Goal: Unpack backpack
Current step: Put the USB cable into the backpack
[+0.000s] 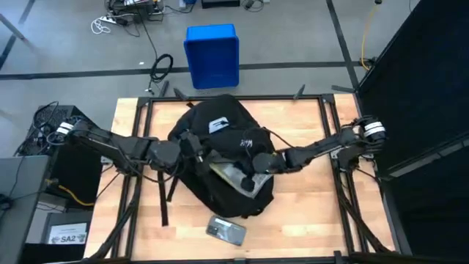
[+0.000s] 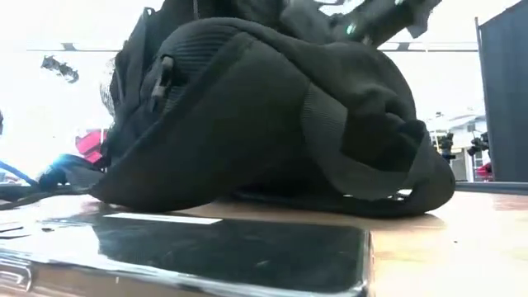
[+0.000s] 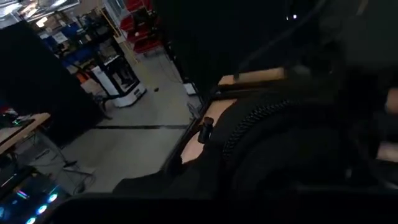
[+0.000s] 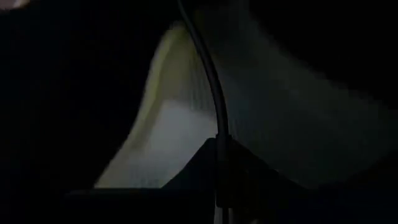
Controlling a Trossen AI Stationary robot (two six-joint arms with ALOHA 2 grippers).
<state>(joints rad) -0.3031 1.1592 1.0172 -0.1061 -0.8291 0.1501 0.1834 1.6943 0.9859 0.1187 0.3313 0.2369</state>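
Note:
The black backpack (image 1: 223, 158) lies on the middle of the wooden table, its white label (image 1: 216, 126) facing up. In the low view the backpack (image 2: 264, 115) fills the middle. My left gripper (image 1: 192, 150) is at the backpack's left side, close to a zipper edge (image 3: 249, 118) and its pull (image 3: 205, 129). My right gripper (image 1: 256, 174) reaches into the backpack's opening from the right, where pale lining (image 1: 231, 174) shows. The right wrist view looks into the dark inside at yellow-green lining (image 4: 168, 124). The left gripper's tips are hidden against the black fabric.
A dark flat phone-like slab (image 1: 226, 231) lies on the table near its front edge, large in the low view (image 2: 223, 252). A black strap (image 1: 163, 198) trails off the backpack to the near left. A blue plastic box (image 1: 212, 55) stands on the floor beyond the far edge.

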